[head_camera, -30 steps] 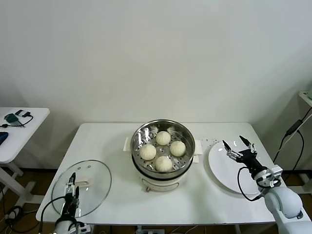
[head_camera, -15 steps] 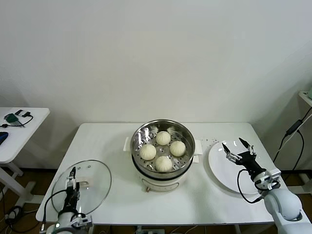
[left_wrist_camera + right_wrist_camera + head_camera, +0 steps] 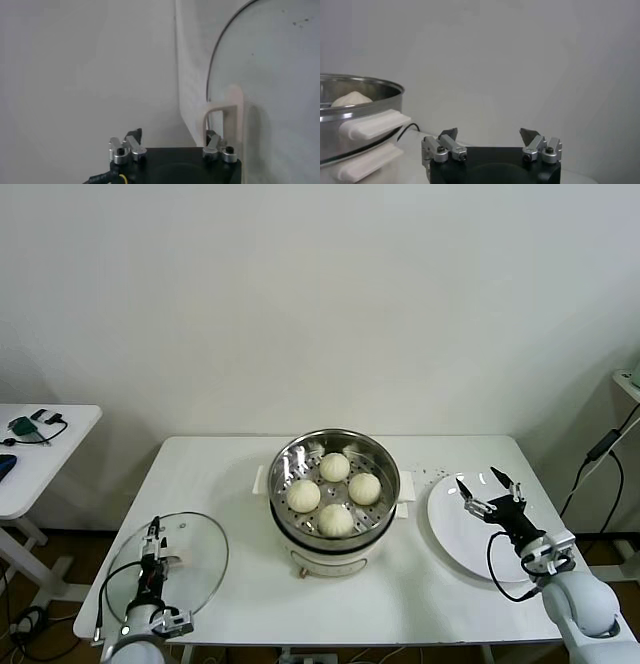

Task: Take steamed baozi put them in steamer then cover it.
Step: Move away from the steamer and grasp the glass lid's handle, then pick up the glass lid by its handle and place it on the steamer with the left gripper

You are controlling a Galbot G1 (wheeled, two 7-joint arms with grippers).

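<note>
We see four steamed baozi (image 3: 335, 491) sitting in the uncovered steamer (image 3: 335, 496) at mid-tabletop (image 3: 230, 474), our left hand (image 3: 153, 543) poised at the glass lid's (image 3: 195, 564) handle, grip state unclear, and our right hand (image 3: 489, 489) hanging released, holding nothing, above the white plate (image 3: 455, 529).

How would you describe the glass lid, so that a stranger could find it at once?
Start from the steel steamer in the middle of the white table. The glass lid lies flat at the table's front left corner, under the left claw. Unlike the white plate on the right, it is transparent, with a pale handle.
</note>
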